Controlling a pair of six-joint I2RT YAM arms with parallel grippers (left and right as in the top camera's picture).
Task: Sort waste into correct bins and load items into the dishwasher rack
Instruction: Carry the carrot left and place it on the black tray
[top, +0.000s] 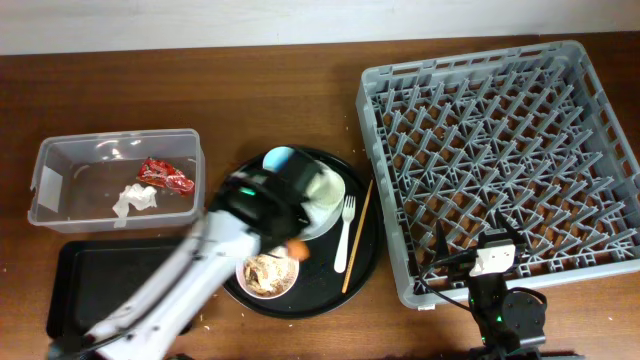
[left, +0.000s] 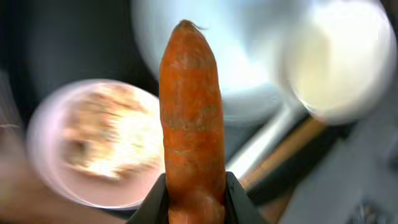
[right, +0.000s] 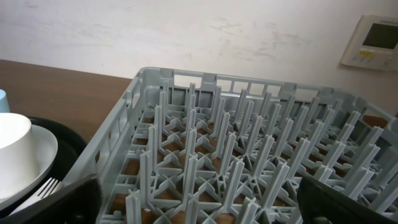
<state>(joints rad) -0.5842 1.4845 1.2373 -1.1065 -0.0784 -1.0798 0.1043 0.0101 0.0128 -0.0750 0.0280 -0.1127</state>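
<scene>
**Carrot pinched above the round tray**

Overhead: the left arm slants, blurred, from the lower left corner up to the round black tray (top: 365, 262). The left gripper (top: 291, 246) holds the small orange carrot (top: 298, 250) just over the pink bowl (top: 266, 275). The right gripper (top: 497, 262) sits at the dishwasher rack (top: 500, 150), on its near edge.

Left wrist: the jaws clamp the carrot's thick end. Its long axis runs straight out from the fingers, with the tip pointing away.

Right wrist: the fingers are spread wide and hold nothing, facing the rack.
</scene>
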